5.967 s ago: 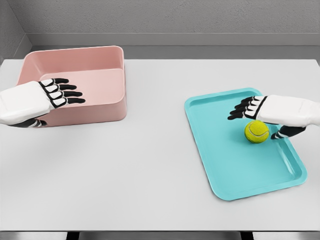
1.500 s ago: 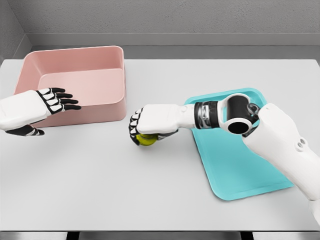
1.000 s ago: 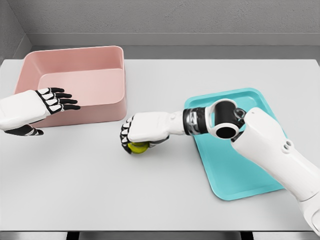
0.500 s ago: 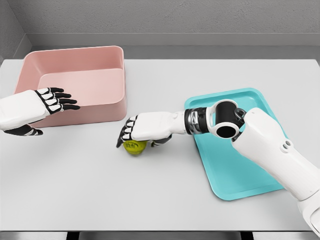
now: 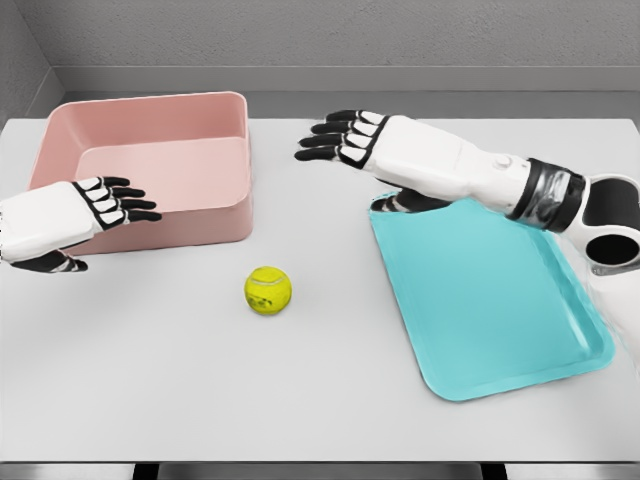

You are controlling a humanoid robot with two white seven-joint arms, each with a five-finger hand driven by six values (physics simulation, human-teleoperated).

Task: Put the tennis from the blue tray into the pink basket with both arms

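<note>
Tennis ball [image 5: 267,290] on table [image 5: 300,390] btwn pink basket [image 5: 150,165] & blue tray [image 5: 490,300] — touching neither | R hand [image 5: 365,140] fingers spread, holds nothing, above tray's far-left corner | L hand [image 5: 75,215] fingers apart, near side of basket — empty

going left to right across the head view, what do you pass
left hand → pink basket → tennis ball on the table → right hand, raised with fingers spread → blue tray
</note>
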